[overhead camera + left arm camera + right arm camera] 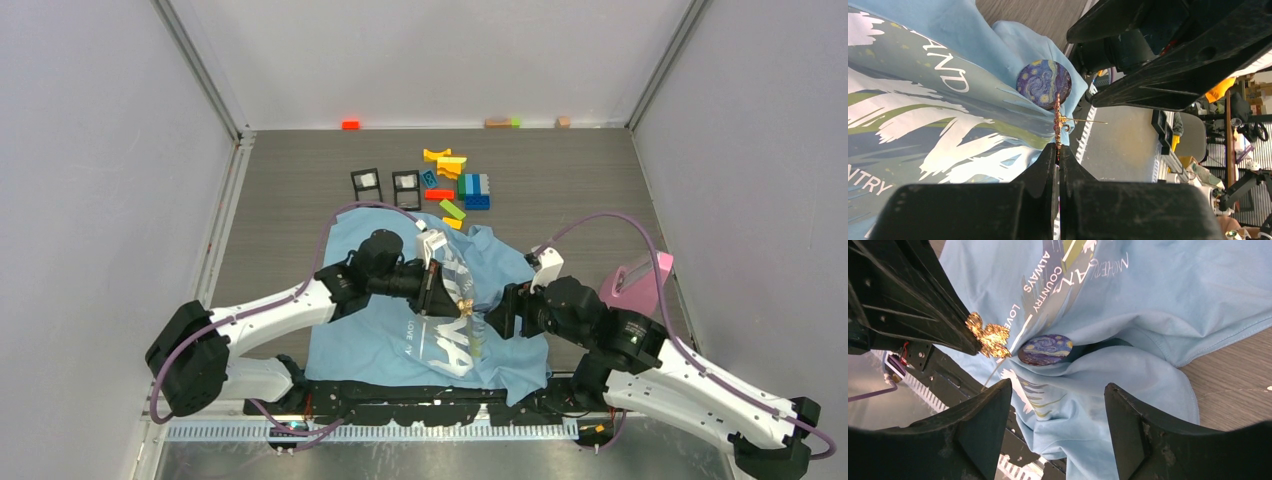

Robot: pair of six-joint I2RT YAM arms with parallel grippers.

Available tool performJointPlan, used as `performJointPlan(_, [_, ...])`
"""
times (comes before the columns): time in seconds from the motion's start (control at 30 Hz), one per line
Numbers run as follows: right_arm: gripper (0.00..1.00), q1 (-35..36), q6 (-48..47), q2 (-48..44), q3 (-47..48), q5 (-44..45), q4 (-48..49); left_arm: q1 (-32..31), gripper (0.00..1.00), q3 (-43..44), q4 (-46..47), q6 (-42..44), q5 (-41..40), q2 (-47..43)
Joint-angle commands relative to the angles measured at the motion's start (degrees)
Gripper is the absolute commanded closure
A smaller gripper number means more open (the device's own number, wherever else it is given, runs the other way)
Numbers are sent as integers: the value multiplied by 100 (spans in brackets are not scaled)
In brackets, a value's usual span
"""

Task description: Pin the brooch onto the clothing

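Note:
The light blue T-shirt lies crumpled at the near edge of the table, its white lettering up. My left gripper is shut on the brooch, which shows edge-on with its thin pin sticking out sideways, just above a raised fold of the shirt. In the right wrist view the brooch shows a gold flower-like back. A round dark blue starry badge sits on the fold beside it. My right gripper is open and empty, its jaws wide apart over the bunched cloth.
Several coloured toy blocks and two small black frames lie on the table behind the shirt. A pink object stands at the right beside the right arm. A few small blocks lie along the back wall.

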Motion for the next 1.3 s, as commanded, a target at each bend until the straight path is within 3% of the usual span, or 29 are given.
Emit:
performJointPlan(0.0, [28, 26, -13, -2, 50, -88, 261, 105, 100, 286, -23, 235, 484, -40])
performJointPlan(0.5, [29, 26, -24, 430, -131, -1011, 1169, 142, 100, 353, 22, 306, 911, 56])
performJointPlan(0.77, [30, 26, -26, 584, -155, -1066, 1428, 142, 100, 340, 21, 346, 1099, 81])
performJointPlan(0.9, [39, 26, -55, 601, -201, -1015, 1448, 142, 100, 324, 65, 387, 1288, 72])
performJointPlan(1.27, [48, 26, -75, 562, -278, -1098, 1493, 142, 100, 339, 89, 485, 1763, 121])
